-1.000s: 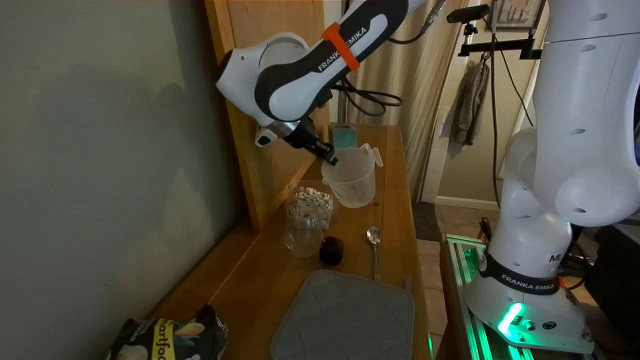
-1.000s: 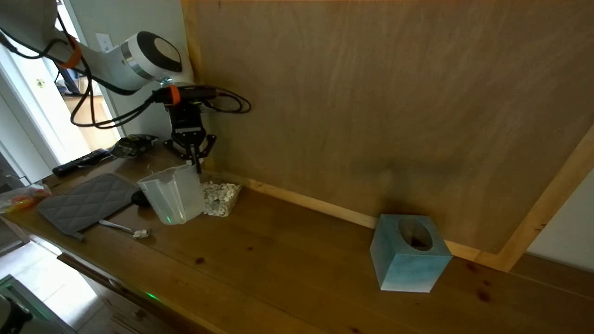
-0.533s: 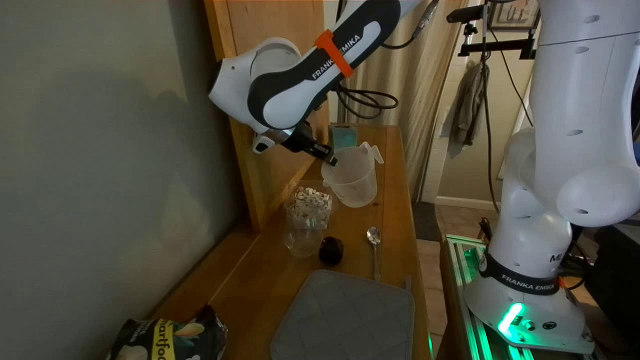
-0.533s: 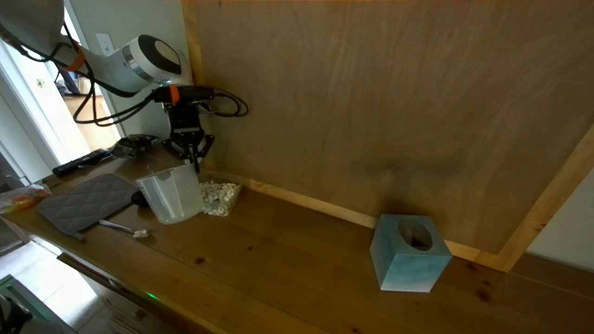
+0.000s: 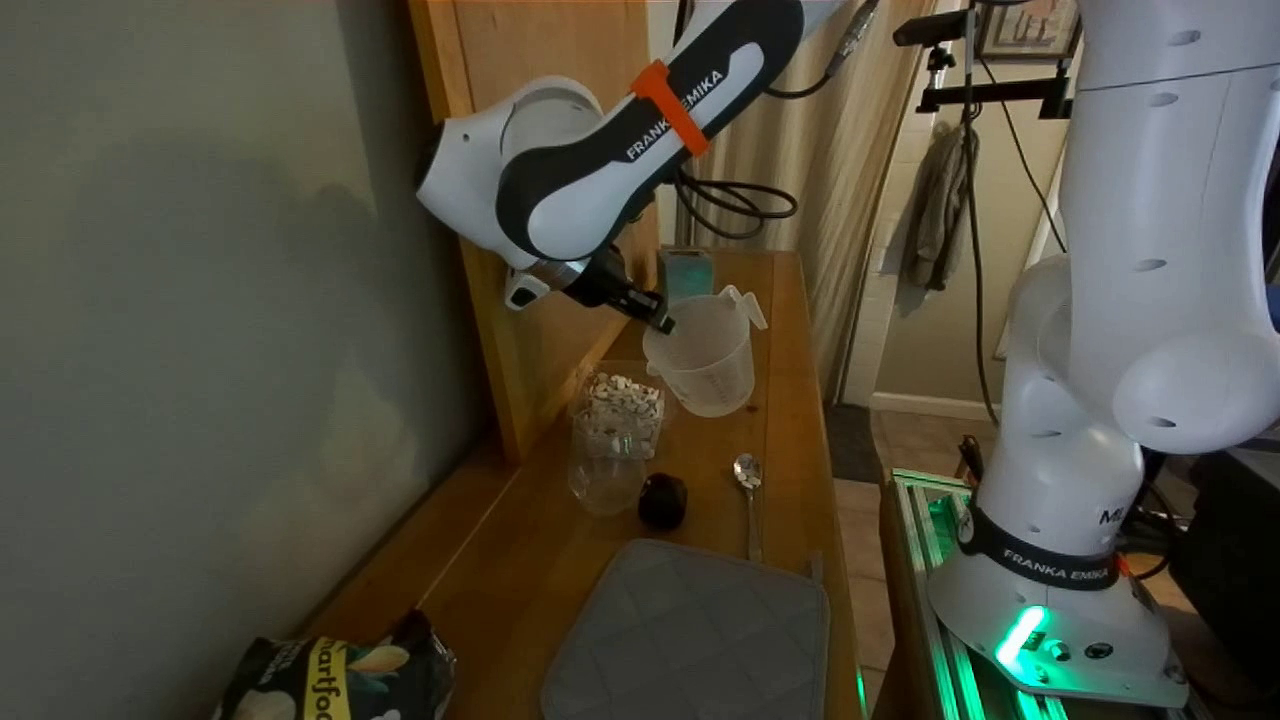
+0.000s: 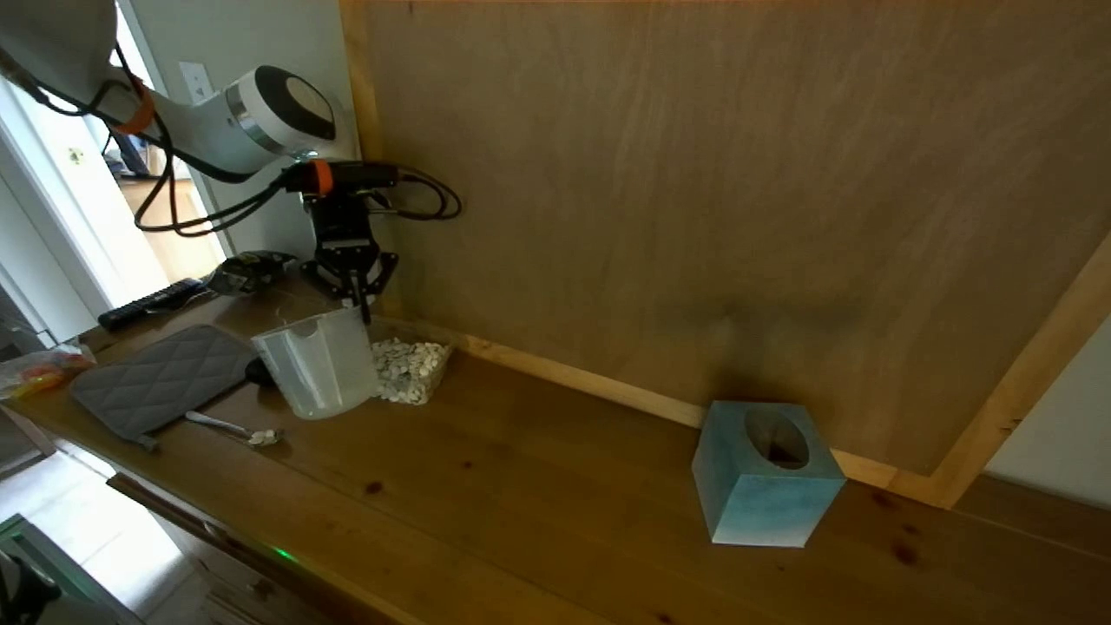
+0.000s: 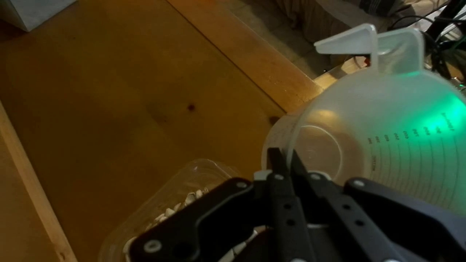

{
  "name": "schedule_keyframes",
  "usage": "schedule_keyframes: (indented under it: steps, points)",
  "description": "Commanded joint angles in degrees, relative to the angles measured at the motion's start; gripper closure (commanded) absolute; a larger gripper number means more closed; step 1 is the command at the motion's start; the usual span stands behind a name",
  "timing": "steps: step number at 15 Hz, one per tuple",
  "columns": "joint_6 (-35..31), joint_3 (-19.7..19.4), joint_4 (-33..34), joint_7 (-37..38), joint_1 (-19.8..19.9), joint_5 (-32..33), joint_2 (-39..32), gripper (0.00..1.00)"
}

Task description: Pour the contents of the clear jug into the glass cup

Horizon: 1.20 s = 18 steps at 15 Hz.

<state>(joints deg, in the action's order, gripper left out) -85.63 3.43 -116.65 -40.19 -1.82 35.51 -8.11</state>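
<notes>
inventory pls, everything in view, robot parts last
clear jug: 1, milky, rim in gripper
glass cup: 1, clear, by tub
tub: 1, clear, by jug
stones: many, whitish, in tub
dark round object: 1, blackish, by cup
spoon: 1, silver, by pad
pad: 1, grey, on table
snack bag: 1, black and yellow, on table
likely remote: 1, black, by snack bag
plastic bag: 1, clear with red, by pad
box: 1, blue, near panel
panel: 1, brown, along table
table: 1, brown, under pad
curtain: 1, beige, background
garment: 1, grey, background
picture: 1, pale, background
mounted device: 1, black, background
arm: 1, white and black, above table
gripper: 1, black, on jug's rim
</notes>
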Motion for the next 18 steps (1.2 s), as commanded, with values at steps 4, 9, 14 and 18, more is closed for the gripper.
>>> schedule_keyframes:
  steps: [4,9,14,18]
  points:
    - [-0.93,2.32,-3.95,-2.31,-1.62,0.95,5.10,0.99]
    - [-1.50,3.57,-5.20,-0.92,-3.42,2.88,5.72,0.99]
    - [-1.94,4.28,-4.73,0.11,-4.50,5.07,4.95,0.99]
    - [-1.80,4.66,-4.41,1.54,-5.08,6.88,4.49,0.99]
